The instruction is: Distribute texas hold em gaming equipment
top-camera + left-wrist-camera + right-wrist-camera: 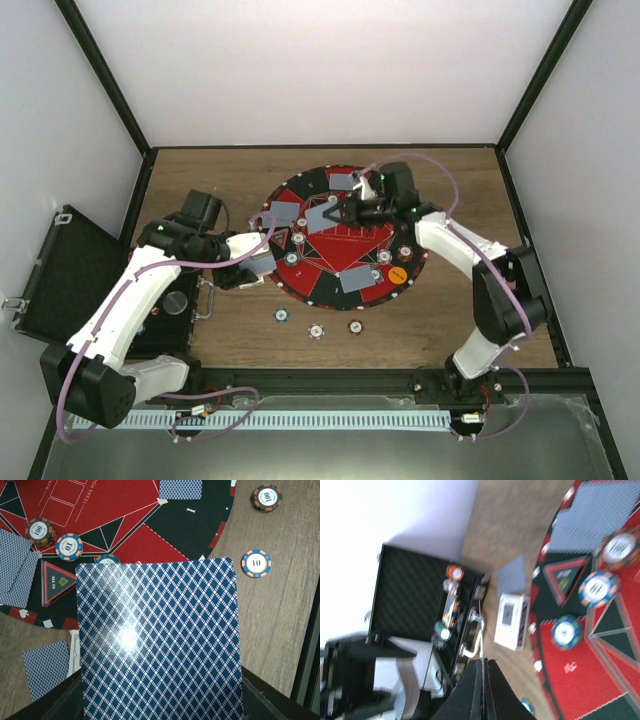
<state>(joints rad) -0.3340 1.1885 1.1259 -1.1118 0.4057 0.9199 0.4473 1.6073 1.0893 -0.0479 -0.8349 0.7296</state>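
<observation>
Dealing step: playing card (159, 640) is clamped in left gripper (162, 707) at poker mat (345, 240) 8 o'clock rim; right gripper (482, 680) is pressed together. Flat release onto mat is needed next.

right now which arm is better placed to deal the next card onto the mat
Right. The left tool holds a blue-backed card at the edge of the mat; the right tool holds one out over the mat.
</observation>
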